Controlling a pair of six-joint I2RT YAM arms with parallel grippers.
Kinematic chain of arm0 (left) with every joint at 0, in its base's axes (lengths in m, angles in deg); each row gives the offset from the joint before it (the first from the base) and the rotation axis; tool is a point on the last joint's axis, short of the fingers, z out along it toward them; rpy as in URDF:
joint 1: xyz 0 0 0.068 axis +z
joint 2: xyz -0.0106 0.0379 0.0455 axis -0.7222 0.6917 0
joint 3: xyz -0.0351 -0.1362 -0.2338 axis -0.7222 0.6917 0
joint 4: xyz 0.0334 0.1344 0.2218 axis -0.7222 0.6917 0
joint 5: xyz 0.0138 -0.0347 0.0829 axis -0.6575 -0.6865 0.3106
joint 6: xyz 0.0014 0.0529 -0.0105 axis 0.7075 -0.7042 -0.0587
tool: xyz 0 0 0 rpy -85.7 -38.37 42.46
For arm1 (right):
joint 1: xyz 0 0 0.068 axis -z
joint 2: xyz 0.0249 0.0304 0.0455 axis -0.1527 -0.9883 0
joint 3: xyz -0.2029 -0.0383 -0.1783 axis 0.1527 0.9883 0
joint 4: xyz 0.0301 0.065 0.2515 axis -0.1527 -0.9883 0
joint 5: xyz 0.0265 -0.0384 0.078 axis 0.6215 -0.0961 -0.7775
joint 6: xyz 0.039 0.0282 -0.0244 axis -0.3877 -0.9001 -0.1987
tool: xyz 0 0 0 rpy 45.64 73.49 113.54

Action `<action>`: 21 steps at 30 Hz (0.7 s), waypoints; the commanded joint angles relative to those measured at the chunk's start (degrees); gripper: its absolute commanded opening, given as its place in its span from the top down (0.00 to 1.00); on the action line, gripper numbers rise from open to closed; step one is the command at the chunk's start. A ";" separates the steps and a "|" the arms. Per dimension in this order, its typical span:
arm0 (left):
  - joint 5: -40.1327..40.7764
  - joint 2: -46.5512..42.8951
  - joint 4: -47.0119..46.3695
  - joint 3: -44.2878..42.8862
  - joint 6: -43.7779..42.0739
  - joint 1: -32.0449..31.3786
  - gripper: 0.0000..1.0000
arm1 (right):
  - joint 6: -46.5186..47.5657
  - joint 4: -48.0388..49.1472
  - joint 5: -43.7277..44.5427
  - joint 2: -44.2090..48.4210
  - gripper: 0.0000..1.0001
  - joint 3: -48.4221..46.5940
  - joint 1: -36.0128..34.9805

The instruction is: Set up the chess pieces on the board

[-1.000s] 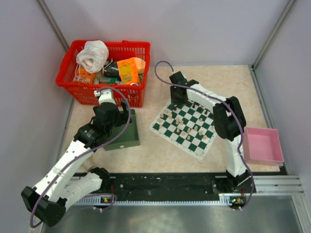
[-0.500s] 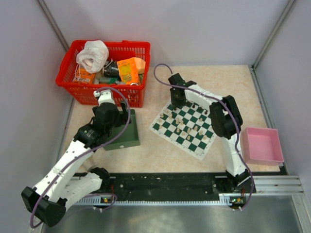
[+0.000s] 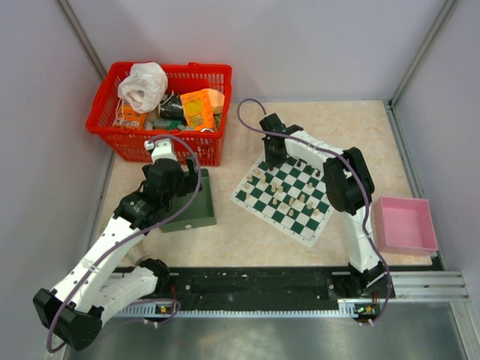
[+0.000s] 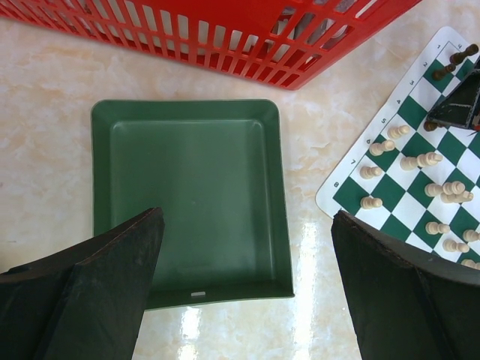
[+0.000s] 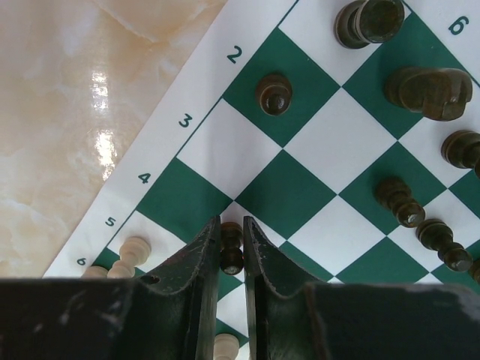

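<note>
Left gripper (image 4: 246, 221): mine. The fingers are spread wide and hold nothing above the green tray; only two dark fingertips show, and the rest is cut off by the frame edge.
Green tray (image 4: 187, 187): one. My left finger hides its near left corner.
Red basket (image 3: 159, 112): one, behind the tray. Its jumbled contents are hard to tell apart.
Board (image 3: 285, 191): one, lying askew at mid-table, right of the tray. My right arm covers its far corner.
Chess pieces (image 4: 370, 201): those I can see stand on the board. They are too small to count from overhead. My right wrist view shows eight dark and three cream, the cream partly cut off.
Right gripper (image 5: 231, 225): mine. The fingers are narrow and closed against both sides of one dark piece (image 5: 232, 259) near the numbered border; the piece is partly hidden between them.
Pink tray (image 3: 405, 225): one, far right, apart from the board.
</note>
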 commanded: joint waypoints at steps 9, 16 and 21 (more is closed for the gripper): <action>0.46 -1.19 -1.04 0.73 -0.37 0.52 0.01 | 0.70 -0.47 -0.63 1.56 0.67 -3.49 -0.48; 0.38 -1.28 -1.04 0.82 -0.45 0.61 0.01 | 0.61 -0.82 -0.71 2.35 0.67 -3.14 -0.57; 0.37 -1.37 -1.13 1.08 -0.19 0.61 0.01 | 0.26 -0.91 -0.98 3.49 0.67 -1.47 -0.48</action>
